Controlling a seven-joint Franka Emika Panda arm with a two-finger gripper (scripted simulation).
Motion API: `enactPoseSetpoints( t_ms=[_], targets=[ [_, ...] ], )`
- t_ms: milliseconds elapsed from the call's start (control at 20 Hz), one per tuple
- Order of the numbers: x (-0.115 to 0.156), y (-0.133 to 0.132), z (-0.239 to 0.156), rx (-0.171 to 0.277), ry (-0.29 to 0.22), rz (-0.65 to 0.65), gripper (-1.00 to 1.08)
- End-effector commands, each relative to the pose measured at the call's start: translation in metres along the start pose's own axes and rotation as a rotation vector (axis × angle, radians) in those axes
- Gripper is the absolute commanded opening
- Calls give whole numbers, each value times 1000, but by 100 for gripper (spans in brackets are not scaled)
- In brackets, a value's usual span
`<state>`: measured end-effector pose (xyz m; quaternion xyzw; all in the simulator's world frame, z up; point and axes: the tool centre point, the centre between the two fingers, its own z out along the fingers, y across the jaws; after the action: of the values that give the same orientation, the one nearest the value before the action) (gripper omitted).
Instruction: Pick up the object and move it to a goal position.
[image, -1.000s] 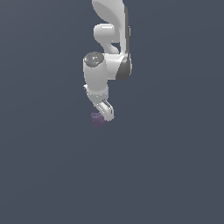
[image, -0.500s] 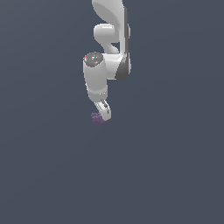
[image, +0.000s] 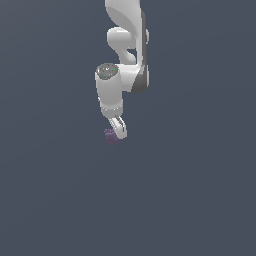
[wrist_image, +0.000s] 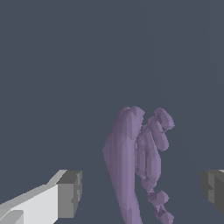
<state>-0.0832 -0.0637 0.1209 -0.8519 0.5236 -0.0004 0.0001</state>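
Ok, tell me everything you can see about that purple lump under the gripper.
The purple lump is dull and matte, with faceted sides and a cluster of small knobbly bumps along one edge. It lies on the plain grey floor, directly below the gripper, between its open fingers, with a clear gap to each grey pad. In the exterior view it peeks out beside the fingertip.

From my remote seat, one flat slate-grey backdrop (image: 200, 200) fills both camera views — no seam I can find between floor and wall, even, soft, shadowless light throughout.
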Motion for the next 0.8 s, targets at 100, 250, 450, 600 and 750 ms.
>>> enactPoseSetpoints(
  t_ms=[100, 250, 450, 600, 750],
  targets=[
    [0, 1, 21, -1, 0, 2, 100],
    [0, 1, 33, -1, 0, 4, 100],
    [0, 1, 40, -1, 0, 4, 100],
    [0, 1, 40, -1, 0, 4, -100],
    [0, 1, 40, -1, 0, 4, -100]
  ],
)
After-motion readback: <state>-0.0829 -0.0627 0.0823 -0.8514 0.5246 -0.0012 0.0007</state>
